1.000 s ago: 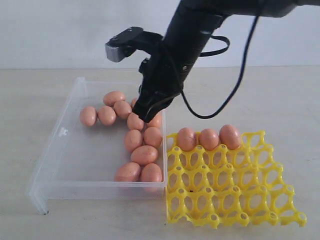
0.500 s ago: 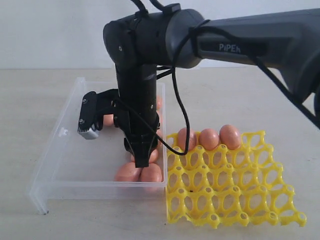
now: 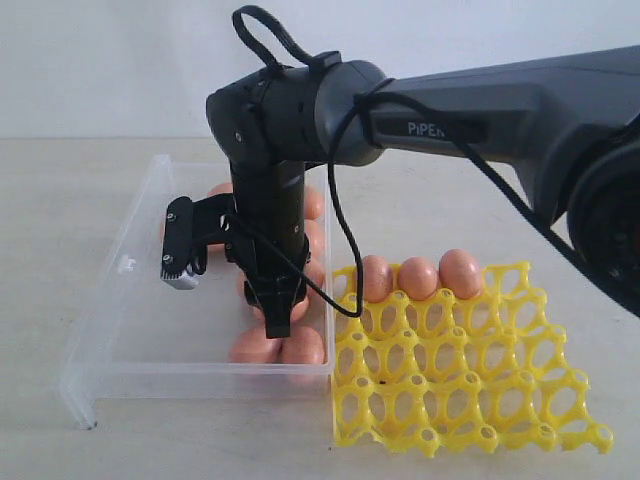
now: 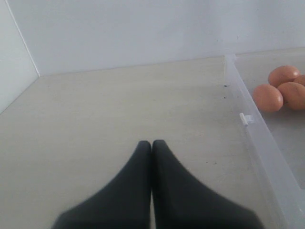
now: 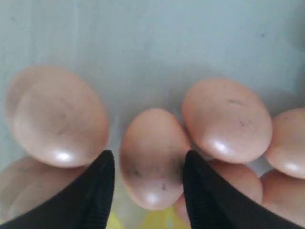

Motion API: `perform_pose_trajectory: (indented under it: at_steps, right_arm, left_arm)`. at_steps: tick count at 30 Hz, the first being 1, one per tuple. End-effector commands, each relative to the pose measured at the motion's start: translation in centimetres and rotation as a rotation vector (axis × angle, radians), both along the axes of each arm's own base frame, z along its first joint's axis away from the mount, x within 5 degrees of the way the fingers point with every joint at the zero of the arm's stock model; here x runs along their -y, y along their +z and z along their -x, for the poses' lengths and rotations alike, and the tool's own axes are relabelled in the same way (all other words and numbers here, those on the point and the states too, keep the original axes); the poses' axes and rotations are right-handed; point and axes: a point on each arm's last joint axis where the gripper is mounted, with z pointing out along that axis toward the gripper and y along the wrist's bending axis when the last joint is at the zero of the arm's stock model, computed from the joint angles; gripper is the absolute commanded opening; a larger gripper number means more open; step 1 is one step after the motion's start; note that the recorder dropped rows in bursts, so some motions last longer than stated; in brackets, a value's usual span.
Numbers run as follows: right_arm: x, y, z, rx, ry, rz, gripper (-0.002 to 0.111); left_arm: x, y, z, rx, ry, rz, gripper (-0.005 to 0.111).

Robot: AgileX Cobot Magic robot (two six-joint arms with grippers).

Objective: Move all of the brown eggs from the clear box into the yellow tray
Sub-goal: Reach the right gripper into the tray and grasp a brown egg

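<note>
Our right gripper (image 5: 147,164) has dropped into the clear shallow plastic box (image 3: 200,382), jaws spread astride 1 pinkish-brown oval egg (image 5: 152,143); we judge closing comes next. Left gripper (image 4: 151,145) jaws pressed together.

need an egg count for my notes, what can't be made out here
Exterior view: the right arm covers the middle of the clear box, so brown eggs there cannot be counted.
Right wrist view: very close; the frame edges and the right hand cut off most eggs.
Left wrist view: the frame edge cuts off most of the box.
</note>
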Motion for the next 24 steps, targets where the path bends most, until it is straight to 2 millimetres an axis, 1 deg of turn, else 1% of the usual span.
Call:
perform_pose_trajectory:
  at_steps: [1,10,12,13,14,15,18,19,20,22,23,24]
  right_arm:
    - [-0.5,-1.1,-0.4,0.027,0.011,-0.023,0.045]
    - [-0.6,-3.1,-0.6,0.003,0.002,0.010,0.045]
    - [-0.8,-3.5,-0.8,0.019,-0.020,-0.014,0.055]
    - [-0.9,-3.5,-0.9,0.029,-0.037,-0.030,0.069]
    - [-1.0,-3.5,-0.9,0.030,-0.037,-0.031,0.073]
    - [-0.9,-3.5,-0.9,0.032,-0.035,-0.026,0.076]
    - [-0.8,-3.5,-0.9,0.033,-0.032,-0.016,0.075]
    - [-0.8,-3.5,-0.9,0.027,-0.043,-0.012,0.073]
    - [-0.7,-3.5,-0.9,0.022,-0.058,-0.011,0.067]
    - [-0.7,-3.5,-0.9,0.015,-0.115,-0.018,0.036]
    - [-0.7,-3.5,-0.8,0.010,-0.158,-0.022,0.014]
    - [-0.8,-3.5,-0.9,0.012,-0.195,-0.034,0.000]
  left_arm:
    - [0.0,0.0,0.0,0.001,-0.005,0.002,-0.004]
    - [0.0,0.0,0.0,0.001,-0.005,0.002,-0.004]
    - [0.0,0.0,0.0,0.001,-0.005,0.002,-0.004]
    - [0.0,0.0,0.0,0.001,-0.005,0.002,-0.004]
    - [0.0,0.0,0.0,0.001,-0.005,0.002,-0.004]
    - [0.0,0.0,0.0,0.001,-0.005,0.002,-0.004]
    - [0.0,0.0,0.0,0.001,-0.005,0.002,-0.004]
    - [0.0,0.0,0.0,0.001,-0.005,0.002,-0.004]
    - [0.0,0.0,0.0,0.001,-0.005,0.002,-0.004]
    - [0.0,0.0,0.0,0.001,-0.005,0.002,-0.004]
    - [0.0,0.0,0.0,0.001,-0.005,0.002,-0.004]
    - [0.0,0.0,0.0,0.001,-0.005,0.002,-0.004]
